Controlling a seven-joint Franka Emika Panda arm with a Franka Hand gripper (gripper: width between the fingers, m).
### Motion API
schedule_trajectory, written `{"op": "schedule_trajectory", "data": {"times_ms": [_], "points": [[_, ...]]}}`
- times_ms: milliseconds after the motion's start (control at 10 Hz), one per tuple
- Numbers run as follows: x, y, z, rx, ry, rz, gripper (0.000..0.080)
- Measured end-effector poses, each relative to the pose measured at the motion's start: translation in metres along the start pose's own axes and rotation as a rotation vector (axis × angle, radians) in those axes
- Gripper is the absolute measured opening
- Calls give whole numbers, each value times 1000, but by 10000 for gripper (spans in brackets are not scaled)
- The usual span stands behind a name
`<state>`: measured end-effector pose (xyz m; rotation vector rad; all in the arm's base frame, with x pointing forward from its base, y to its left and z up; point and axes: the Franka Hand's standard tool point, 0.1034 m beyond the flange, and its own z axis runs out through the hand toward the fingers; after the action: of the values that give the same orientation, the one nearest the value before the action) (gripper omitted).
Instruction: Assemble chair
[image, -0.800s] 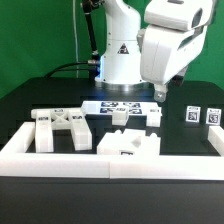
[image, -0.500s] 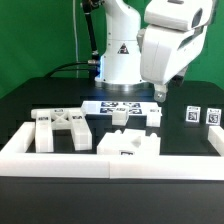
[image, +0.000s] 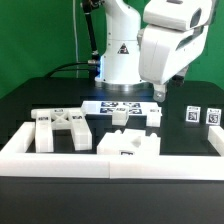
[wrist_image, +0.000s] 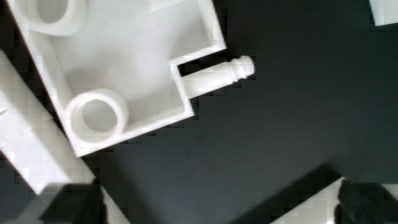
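Black table (image: 30, 100), green backdrop (image: 40, 30). Arm (image: 170, 45) raised, wrist facing down over pegged chair piece (wrist_image: 125, 60). Gripper (wrist_image: 210, 198) spread apart, empty.

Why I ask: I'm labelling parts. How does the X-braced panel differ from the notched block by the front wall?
The X-braced panel is wider and openwork, with crossing bars; the notched block is compact and hollow, with rings inside. The panel lies toward the exterior view's left; the block sits mid-scene by the front border wall. Both are matte white and unheld.
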<state>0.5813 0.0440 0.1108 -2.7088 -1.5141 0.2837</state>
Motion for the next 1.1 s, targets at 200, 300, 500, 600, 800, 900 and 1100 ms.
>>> {"op": "schedule_trajectory", "data": {"times_ms": [200, 300, 500, 600, 800, 900, 1100], "points": [[-5, 5, 12, 16, 44, 177, 650], [-6, 9, 16, 19, 55, 189, 650], [-6, 15, 17, 35, 74, 272, 650], [-5, 14, 18, 38, 72, 341, 650], [-5, 13, 18, 44, 70, 460, 650], [-5, 14, 19, 50, 74, 562, 650], [-13, 28, 34, 52, 102, 758, 650]]}}
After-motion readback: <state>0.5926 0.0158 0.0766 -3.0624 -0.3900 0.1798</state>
